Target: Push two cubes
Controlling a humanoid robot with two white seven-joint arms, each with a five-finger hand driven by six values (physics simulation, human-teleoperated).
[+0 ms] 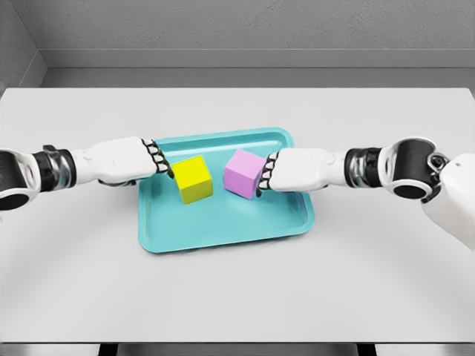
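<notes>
Teal tray with a raised rim and rounded corners, lying slightly askew near the middle of a pale grey table; behind the table, a grey wall with a darker ledge

Two cubes side by side in tray, on table, w/ small gap btwn.

Yellow cube and purple cube sit slightly apart, both upright and turned askew
</notes>
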